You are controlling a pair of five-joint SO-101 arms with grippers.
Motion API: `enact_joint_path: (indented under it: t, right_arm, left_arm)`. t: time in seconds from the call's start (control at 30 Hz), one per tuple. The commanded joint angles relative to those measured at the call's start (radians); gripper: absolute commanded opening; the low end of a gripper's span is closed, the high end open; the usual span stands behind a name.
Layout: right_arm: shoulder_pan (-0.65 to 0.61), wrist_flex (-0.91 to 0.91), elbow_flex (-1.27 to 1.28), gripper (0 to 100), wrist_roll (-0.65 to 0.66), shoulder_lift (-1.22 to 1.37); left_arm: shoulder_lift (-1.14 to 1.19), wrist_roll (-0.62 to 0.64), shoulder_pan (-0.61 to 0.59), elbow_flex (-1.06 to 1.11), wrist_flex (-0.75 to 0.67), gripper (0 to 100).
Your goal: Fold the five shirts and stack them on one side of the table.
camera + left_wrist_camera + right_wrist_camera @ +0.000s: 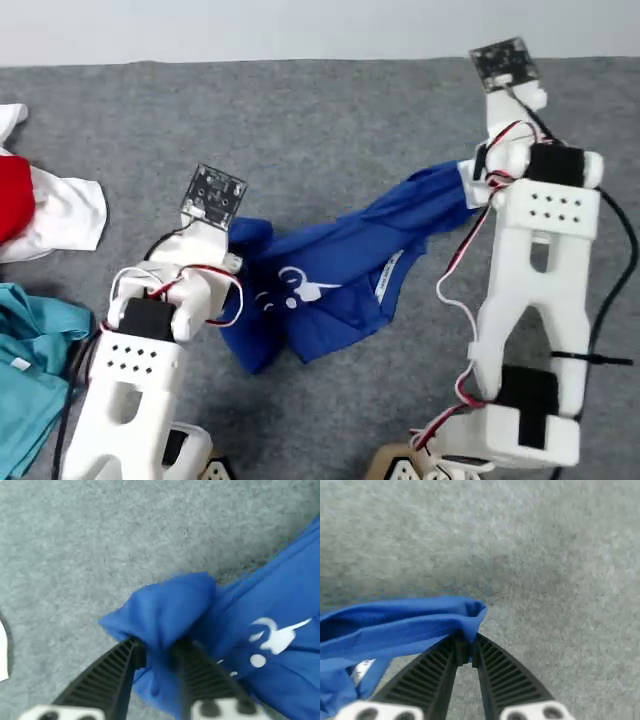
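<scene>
A blue shirt with a white print hangs stretched between my two arms over the grey table. My left gripper is slightly open around a bunched corner of the blue shirt; in the high view it sits at the shirt's left end. My right gripper is shut on a folded edge of the blue shirt, at the shirt's right end in the high view. The shirt's middle sags onto the table.
A red and white shirt lies at the left edge of the grey table. A teal shirt lies crumpled at the lower left, beside my left arm's base. The far part of the table is bare felt.
</scene>
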Motion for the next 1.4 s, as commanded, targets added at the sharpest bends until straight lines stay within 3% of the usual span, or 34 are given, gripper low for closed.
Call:
enact_joint_path:
  t: [0.0, 0.3, 0.53, 0.7, 0.87, 1.17, 1.37]
  right_arm:
    - [0.073, -0.025, -0.011, 0.9, 0.006, 0.015]
    - [0.145, 0.045, -0.011, 0.9, 0.095, 0.022]
    - [0.177, 0.145, -0.014, 0.9, 0.1, 0.021]
    - [0.182, 0.199, -0.011, 0.9, 0.12, 0.022]
    - [0.202, 0.274, -0.011, 0.9, 0.121, 0.027]
    - [0.197, 0.298, -0.008, 0.9, 0.115, 0.03]
    - [0.197, 0.337, -0.008, 0.9, 0.114, 0.03]
  left_arm:
    - [-0.014, 0.028, -0.046, -0.01, -0.009, 21]
    - [-0.014, 0.06, -0.149, -0.174, 0.12, 25]
    - [0.029, 0.098, -0.149, -0.214, 0.057, 25]
    - [0.256, 0.1, -0.147, -0.297, 0.003, 25]
    - [0.571, 0.1, -0.129, -0.593, 0.074, 25]
    - [1.125, 0.055, -0.005, -1.241, 0.364, 25]
    - [1.468, 0.057, 0.02, -1.701, 0.466, 25]
